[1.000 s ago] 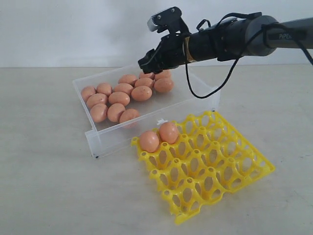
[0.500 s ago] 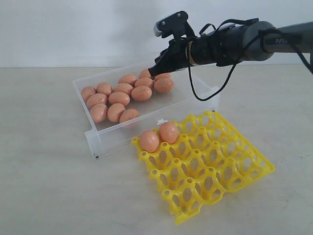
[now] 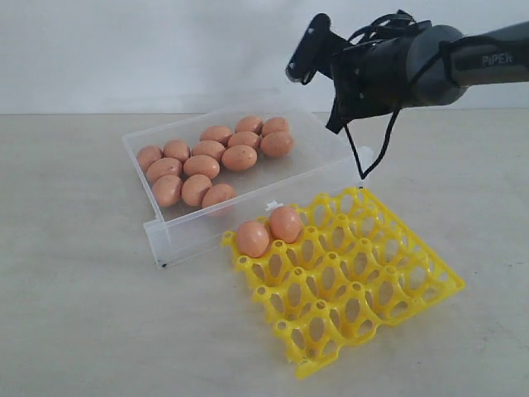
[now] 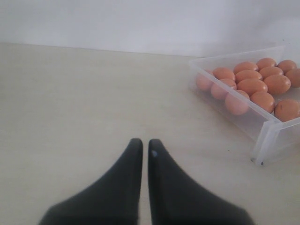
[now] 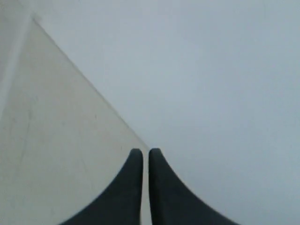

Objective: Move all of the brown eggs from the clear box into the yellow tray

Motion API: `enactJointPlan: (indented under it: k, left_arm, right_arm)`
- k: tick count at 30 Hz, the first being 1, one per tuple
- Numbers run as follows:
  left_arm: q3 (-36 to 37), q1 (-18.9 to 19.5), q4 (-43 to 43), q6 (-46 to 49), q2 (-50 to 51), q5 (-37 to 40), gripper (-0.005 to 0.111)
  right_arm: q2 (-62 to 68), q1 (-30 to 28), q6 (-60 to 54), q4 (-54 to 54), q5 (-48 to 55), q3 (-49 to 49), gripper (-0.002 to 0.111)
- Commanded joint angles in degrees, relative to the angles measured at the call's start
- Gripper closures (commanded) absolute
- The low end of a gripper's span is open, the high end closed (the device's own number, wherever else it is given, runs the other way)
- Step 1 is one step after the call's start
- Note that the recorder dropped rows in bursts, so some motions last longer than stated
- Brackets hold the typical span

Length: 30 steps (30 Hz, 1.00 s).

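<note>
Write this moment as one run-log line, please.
right jaws shut, empty | left jaws shut, empty | smooth orange-brown oval eggs: two in bright yellow plastic lattice tray, rest in shallow clear plastic box

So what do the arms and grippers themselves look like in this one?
The right arm is a dark grey-black tube with white PiPER lettering, a boxy wrist camera and a thin black cable looping beneath. Both the left gripper and right gripper have two matte black fingers that curve and taper to rounded tips. The left arm itself is out of view.
</note>
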Motion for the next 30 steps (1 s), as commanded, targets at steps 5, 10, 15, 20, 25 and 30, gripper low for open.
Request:
enactJointPlan:
  k: [5,10,15,20,25,30]
  left_arm:
    - [0.15,0.17,-0.15,-0.06,-0.20,-0.23,0.103]
    - [0.15,0.17,-0.15,-0.06,-0.20,-0.23,0.103]
    - [0.15,0.17,-0.15,-0.06,-0.20,-0.23,0.103]
    - [0.15,0.17,-0.15,-0.06,-0.20,-0.23,0.103]
    - [0.15,0.17,-0.15,-0.06,-0.20,-0.23,0.103]
    - [0.15,0.17,-0.15,-0.06,-0.20,-0.23,0.103]
  right_arm:
    - [1.28,-7.45,-69.88,97.64,10.70,-22.21,0.108]
    - [10.41,-7.40,-71.40,107.17,23.75,-37.87,0.108]
    - [17.76,-7.40,-72.25,113.12,25.02,-42.17,0.108]
    - [20.66,-6.89,-75.17,114.43,25.17,-42.07,0.080]
    - [20.95,-5.41,-78.48,114.52,22.97,-42.07,0.054]
    - [20.95,-2.82,-76.68,115.71,23.30,-42.07,0.054]
